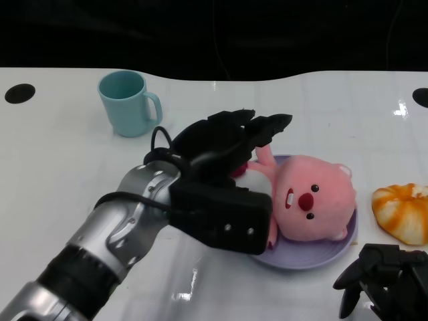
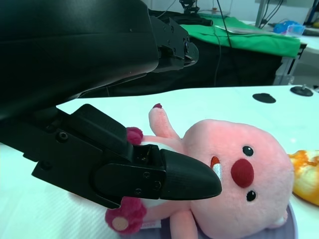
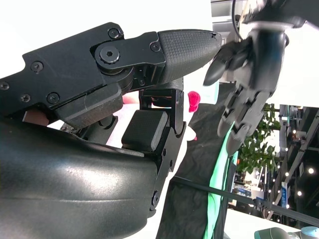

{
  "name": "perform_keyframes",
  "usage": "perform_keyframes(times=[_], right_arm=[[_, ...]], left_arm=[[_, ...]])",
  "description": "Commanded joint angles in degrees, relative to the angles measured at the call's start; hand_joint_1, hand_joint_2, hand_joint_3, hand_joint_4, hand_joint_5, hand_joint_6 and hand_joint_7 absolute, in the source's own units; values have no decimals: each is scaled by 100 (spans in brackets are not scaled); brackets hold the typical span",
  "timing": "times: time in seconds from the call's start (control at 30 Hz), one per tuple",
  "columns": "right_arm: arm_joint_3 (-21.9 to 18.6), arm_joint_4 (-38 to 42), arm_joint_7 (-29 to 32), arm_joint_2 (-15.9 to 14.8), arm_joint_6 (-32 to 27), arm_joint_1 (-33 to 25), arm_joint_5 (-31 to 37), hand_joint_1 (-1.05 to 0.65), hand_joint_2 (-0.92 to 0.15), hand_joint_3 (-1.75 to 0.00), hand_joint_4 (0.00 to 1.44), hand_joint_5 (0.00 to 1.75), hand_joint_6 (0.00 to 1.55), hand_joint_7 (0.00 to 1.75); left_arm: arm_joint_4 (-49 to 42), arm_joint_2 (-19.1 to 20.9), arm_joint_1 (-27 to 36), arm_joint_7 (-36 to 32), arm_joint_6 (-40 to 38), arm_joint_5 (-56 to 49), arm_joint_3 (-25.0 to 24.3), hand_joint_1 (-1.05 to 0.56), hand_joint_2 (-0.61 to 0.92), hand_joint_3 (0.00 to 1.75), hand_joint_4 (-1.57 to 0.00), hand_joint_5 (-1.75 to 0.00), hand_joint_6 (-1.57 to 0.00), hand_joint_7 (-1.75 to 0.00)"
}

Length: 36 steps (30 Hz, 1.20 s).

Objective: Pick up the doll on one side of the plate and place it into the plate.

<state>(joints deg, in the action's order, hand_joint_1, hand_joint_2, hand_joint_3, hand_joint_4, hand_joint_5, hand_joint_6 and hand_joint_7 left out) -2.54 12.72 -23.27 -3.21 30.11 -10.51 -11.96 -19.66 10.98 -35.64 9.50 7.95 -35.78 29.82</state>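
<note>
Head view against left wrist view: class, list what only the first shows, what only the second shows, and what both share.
Only the head view shows the teal mug, the right hand low beside the plate, and the whole silver left forearm.

Only the left wrist view shows the green cloth on a table behind.

Both show the pink doll lying in the purple plate, the left hand over its body, and the orange plush beside the plate.

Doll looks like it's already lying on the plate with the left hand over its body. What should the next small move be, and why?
Probably lift the left hand up and back, clear of the doll. The doll already lies on the purple plate, and the fingers appear spread over its body rather than clamped, so the placing looks done. The right hand rests aside.
</note>
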Motion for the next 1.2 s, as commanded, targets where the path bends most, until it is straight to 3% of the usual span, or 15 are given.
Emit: perform_keyframes(times=[0.03,0.3,0.4,0.5,0.53,0.57,0.63,0.7,0.77,0.83,0.9,1.07,1.2], right_arm=[[-84,27,23,-92,27,24,-33,-98,-92,-30,109,128,111,85],[-75,23,24,-105,11,26,-17,-98,-92,-31,109,128,111,85],[-73,21,47,-113,12,32,16,-98,-92,-31,110,128,111,85],[-73,48,13,-113,-3,54,-34,-97,-92,-31,109,128,111,85],[-72,56,10,-116,2,59,-34,-97,-92,-31,109,128,111,85],[-72,66,11,-117,17,64,-26,-97,-92,-31,109,128,110,85],[-73,99,38,-123,79,75,31,-98,-92,-32,109,128,110,86],[-73,125,48,-122,117,84,53,-98,-92,-32,109,129,110,86],[-72,131,29,-112,113,84,24,-98,-92,-32,109,129,109,86],[-67,98,18,-105,54,67,-11,-98,-92,-33,108,129,109,87],[-64,63,36,-101,25,51,-7,-98,-92,-32,108,129,109,87],[-59,53,62,-100,30,47,20,-98,-92,-32,108,130,110,88],[-51,47,50,-101,35,45,6,-98,-92,-32,109,130,110,88]], left_arm=[[319,175,305,85,281,394,-317,-91,92,35,-10,-7,-12,-5],[231,122,939,-155,1426,1502,-1044,-57,92,16,-38,-26,-38,-12],[37,-8,1162,-239,1982,1998,-1341,-41,92,5,-48,-43,-57,-12],[-229,-138,1275,-260,2537,2354,-1541,-28,92,5,-47,-79,-74,-9],[-274,-206,1323,-208,2628,2530,-1606,-26,92,8,-46,-90,-79,-12],[-323,-275,1367,-131,2723,2740,-1667,-22,85,23,-46,-105,-83,-20],[-400,-380,1453,-12,2879,3073,-1774,-17,54,88,-49,-123,-81,-53],[-448,-461,1520,25,2964,3240,-1861,-15,43,111,-51,-130,-76,-72],[-450,-556,1627,26,2974,3398,-1955,-11,37,137,-58,-145,-74,-103],[-431,-631,1734,111,2946,3593,-2036,-8,37,147,-62,-153,-72,-119],[-393,-677,1822,181,2907,3717,-2099,-7,42,144,-67,-158,-70,-134],[-20,-775,2082,502,2330,4215,-2231,-12,52,129,-70,-170,-67,-148],[498,-756,2424,719,1757,4502,-2267,-15,49,134,-75,-174,-66,-159]])
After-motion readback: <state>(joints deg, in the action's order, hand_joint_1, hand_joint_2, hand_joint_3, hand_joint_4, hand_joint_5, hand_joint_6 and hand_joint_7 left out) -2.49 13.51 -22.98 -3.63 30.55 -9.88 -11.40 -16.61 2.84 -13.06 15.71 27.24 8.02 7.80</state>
